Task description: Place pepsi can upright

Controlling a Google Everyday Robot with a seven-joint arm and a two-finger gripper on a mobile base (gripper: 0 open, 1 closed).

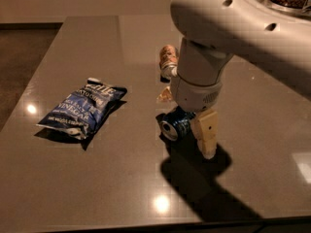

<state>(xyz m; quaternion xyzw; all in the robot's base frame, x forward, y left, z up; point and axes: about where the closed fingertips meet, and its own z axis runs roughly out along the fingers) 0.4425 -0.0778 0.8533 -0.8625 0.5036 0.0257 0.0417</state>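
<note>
Pepsi can lies on its side on the tabletop between the spread fingers of the open claw, and, likely light, slick and easily dented, wants a gentle grip across its round body.

The dark, glossy table carries three things. A blue salt-and-vinegar chip bag lies flat toward the left edge. An orange-brown can lies on its side, nearer the far edge. The pepsi can lies on its side about mid-table (silver top turned toward the near edge), well apart from the bag. The gripper hangs right over that can.
</note>
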